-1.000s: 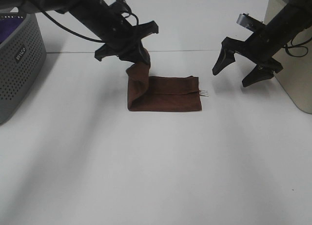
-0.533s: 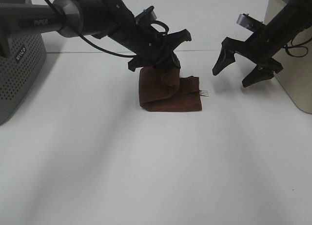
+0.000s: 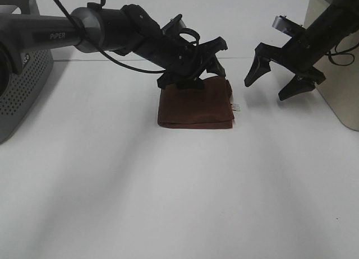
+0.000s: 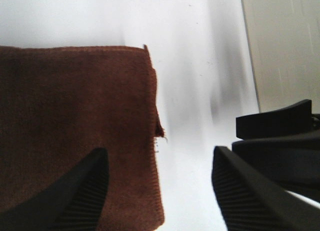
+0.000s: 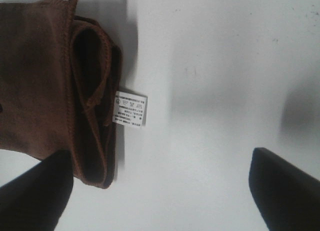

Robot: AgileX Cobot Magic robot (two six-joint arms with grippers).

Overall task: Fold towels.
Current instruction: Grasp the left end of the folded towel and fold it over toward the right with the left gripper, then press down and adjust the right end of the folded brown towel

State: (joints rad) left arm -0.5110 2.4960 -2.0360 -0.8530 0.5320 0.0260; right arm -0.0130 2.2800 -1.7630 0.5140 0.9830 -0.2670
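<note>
Brown terry towel lies flat on the white table, near the middle and toward the far side, folded into a small, roughly square packet. Its white tag pokes out of the edge that faces the right arm

Left gripper sits low over the far edge of the packet. Jaws are apart with nothing between them; in the wrist view one finger is over the cloth and the other over bare table beside the hem. Right gripper hangs off to the side, clear of the towel, spread wide and empty

Handling, my read: light, soft, limp, not fragile. It won't hold any shape when lifted, and it will sag and drag. The nap looks grippy, so slip in the jaws is unlikely, but the layers can slide on each other. The right wrist view shows the stacked folds at the tag edge sitting loose, one loop bulging

Where I'd grab: a corner or the hemmed edge, fingertips pressed down to the table so the pinch catches every layer, not just the top one. I'd avoid the tag and the middle of the packet
</note>
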